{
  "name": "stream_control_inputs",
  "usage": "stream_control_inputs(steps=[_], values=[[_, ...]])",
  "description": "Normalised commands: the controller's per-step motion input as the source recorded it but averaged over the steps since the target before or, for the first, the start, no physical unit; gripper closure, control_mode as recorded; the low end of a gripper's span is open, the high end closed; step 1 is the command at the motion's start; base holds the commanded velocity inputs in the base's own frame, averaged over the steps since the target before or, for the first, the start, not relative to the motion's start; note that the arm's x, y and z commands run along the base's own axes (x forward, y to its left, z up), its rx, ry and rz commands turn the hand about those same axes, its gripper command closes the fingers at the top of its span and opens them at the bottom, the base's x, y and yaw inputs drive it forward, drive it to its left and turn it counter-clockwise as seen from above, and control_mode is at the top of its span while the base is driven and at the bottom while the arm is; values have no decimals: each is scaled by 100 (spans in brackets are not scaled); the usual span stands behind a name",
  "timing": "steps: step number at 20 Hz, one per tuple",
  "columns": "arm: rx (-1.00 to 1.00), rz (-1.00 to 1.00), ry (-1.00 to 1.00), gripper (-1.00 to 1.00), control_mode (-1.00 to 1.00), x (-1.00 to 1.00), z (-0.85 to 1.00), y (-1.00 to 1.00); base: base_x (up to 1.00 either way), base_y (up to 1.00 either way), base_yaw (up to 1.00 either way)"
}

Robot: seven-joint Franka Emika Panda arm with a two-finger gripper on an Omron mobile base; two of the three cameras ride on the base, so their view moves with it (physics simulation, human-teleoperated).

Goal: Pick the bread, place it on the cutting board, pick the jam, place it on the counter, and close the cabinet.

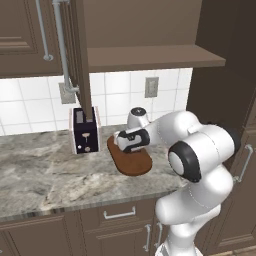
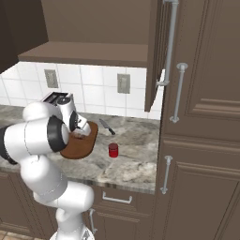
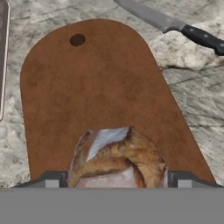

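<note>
The tan lumpy bread (image 3: 116, 159) sits between my gripper's (image 3: 117, 180) two fingertips, which press against its sides just above the middle of the oval reddish-brown cutting board (image 3: 96, 87). From the base views the gripper (image 1: 119, 144) hangs low over the cutting board (image 1: 136, 164), right of the toaster. The red jam (image 2: 113, 150) jar stands on the marbled counter (image 2: 136, 157), right of the cutting board (image 2: 77, 149) and apart from the gripper (image 2: 80, 134). The cabinet (image 1: 150, 55) above stands open, its door (image 1: 81, 60) swung out edge-on.
A dark toaster (image 1: 85, 131) stands against the tiled wall left of the board. A black-handled knife (image 3: 175, 24) lies on the counter right of the board's far end. The open door's bar handle (image 2: 171, 42) hangs out over the counter. Tall cabinets (image 2: 206, 117) wall the right side.
</note>
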Motion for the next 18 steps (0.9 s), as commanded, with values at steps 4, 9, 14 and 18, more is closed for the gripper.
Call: stream_control_inputs(steps=[4,9,14,18], values=[[0,0,0,-100,-100,0,-15,4,0,0,0],[0,0,0,-100,-100,0,-15,3,0,0,0],[0,0,0,-100,-100,0,-13,3,0,0,0],[0,0,0,-100,-100,0,-3,1,0,0,0]])
